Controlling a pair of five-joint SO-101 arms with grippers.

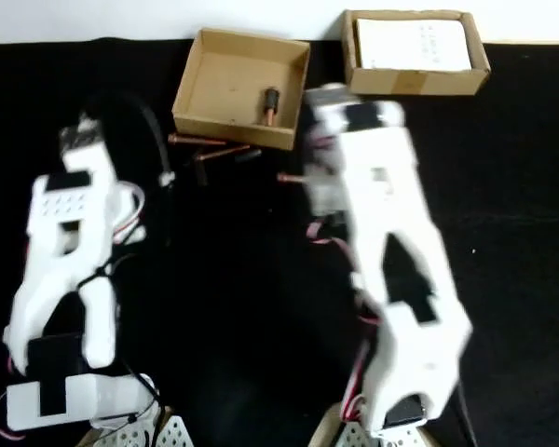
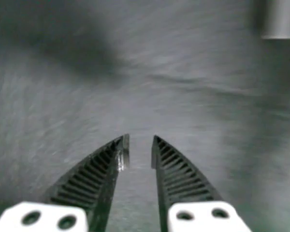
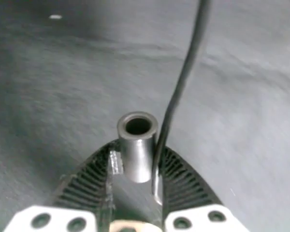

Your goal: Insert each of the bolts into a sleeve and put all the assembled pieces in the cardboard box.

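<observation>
While the right gripper [image 3: 135, 155] pinches a sleeve [image 3: 137, 140] near the cardboard box [image 1: 231, 128], the left gripper [image 2: 140, 140] hangs slightly spread, well apart from it. Bolts [image 1: 197, 140] lie just before the box, one assembled piece [image 1: 270, 104] inside; print on a sheet [image 1: 412, 44] beyond is illegible.

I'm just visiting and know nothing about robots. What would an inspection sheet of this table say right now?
Surface: black cloth over the table.
Job's things: box with one assembled piece inside; loose bolts on the cloth beside it; sleeve in the right hand.
Clutter: second box holding a white sheet.
Hands: left hand open and empty over the cloth; right hand shut on the sleeve.
Cables: black cable beside the sleeve; red wires.
Surroundings: pale strip beyond the cloth.
</observation>
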